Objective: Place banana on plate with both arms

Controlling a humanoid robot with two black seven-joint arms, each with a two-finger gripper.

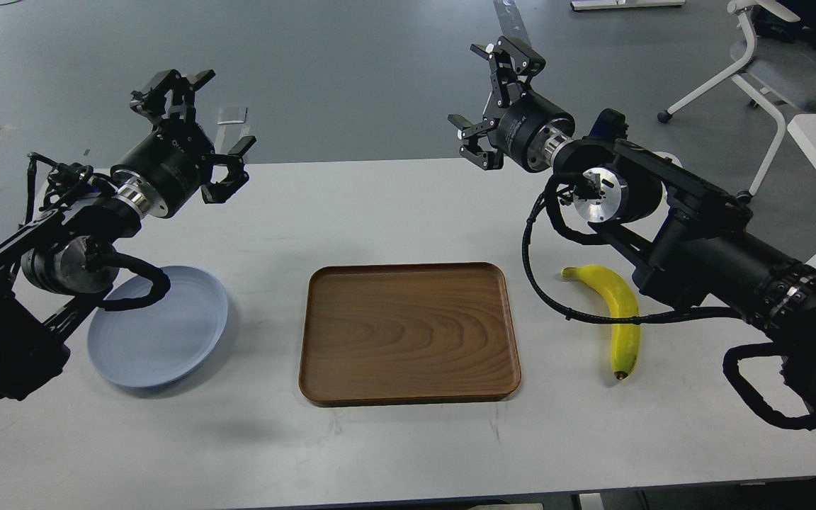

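Yellow banana [620,315] lies below our spread right jaws; plate [160,329] sits below spread left jaws, wooden tray between.

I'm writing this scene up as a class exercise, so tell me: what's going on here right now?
Nothing is being handled at this moment. Both arms are raised above the white table, the left gripper and right gripper with fingers spread open and empty. The banana lies on the table at the right, partly under the right arm's cable. The blue-grey plate sits at the left, partly behind the left arm. A wooden tray lies between them, with nothing on it.
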